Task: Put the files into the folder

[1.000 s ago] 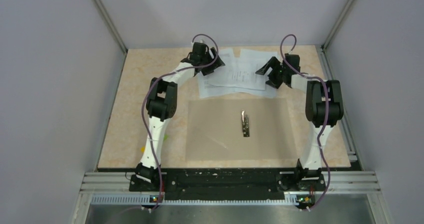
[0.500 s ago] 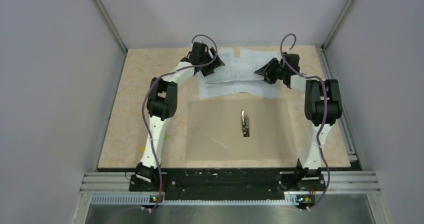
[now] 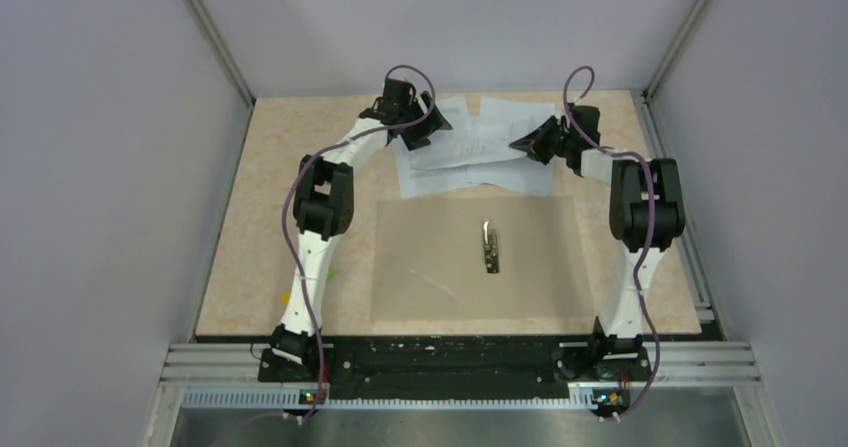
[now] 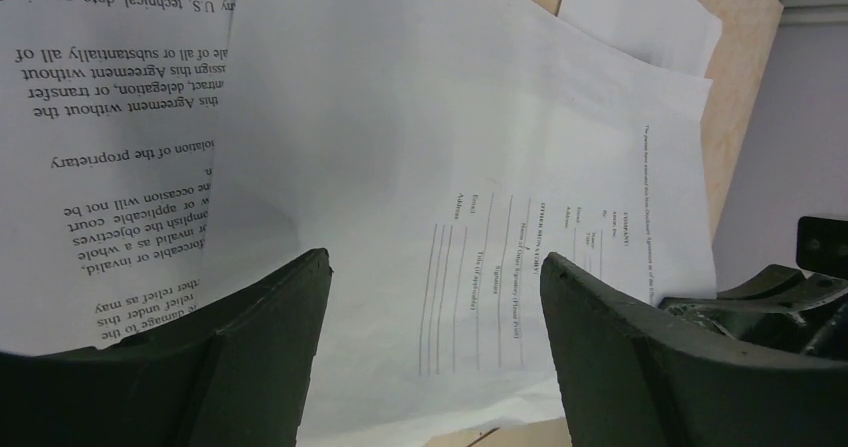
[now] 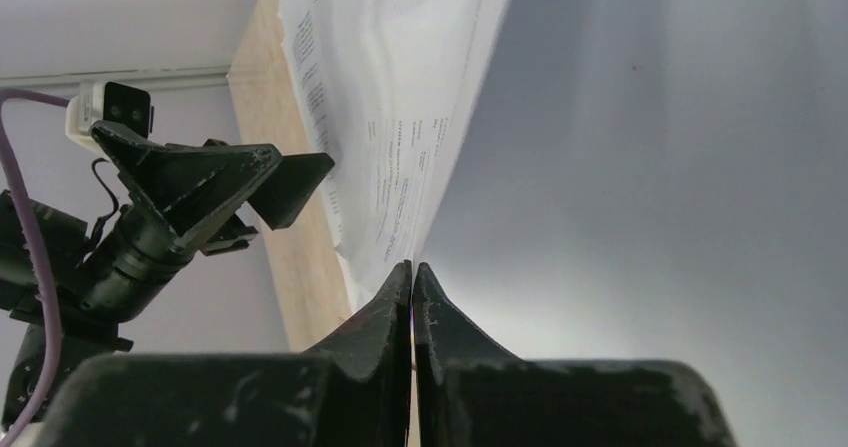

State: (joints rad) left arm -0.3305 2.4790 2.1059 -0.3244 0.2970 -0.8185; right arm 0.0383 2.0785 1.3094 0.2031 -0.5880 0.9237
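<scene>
You see the folder [image 3: 440,257] lying flat on the bench [image 3: 270,167], with its clip [image 3: 489,247] a little right of its middle. The files [image 3: 470,152] lie spread just behind the folder's far edge. Your left gripper [image 4: 430,267] is low over the files behind the folder's left half, jaws wide and holding nothing. Your right gripper [image 5: 412,272] is behind the folder's right half, jaws pressed together on the edge of one lifted sheet.

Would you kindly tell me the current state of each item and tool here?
folder: open flat, holding no sheets
clip fastener: bare, nothing on it
paper sheets: loose overlapping pile beyond the folder
left tool: open, over the sheets
right tool: shut on a sheet's edge
</scene>
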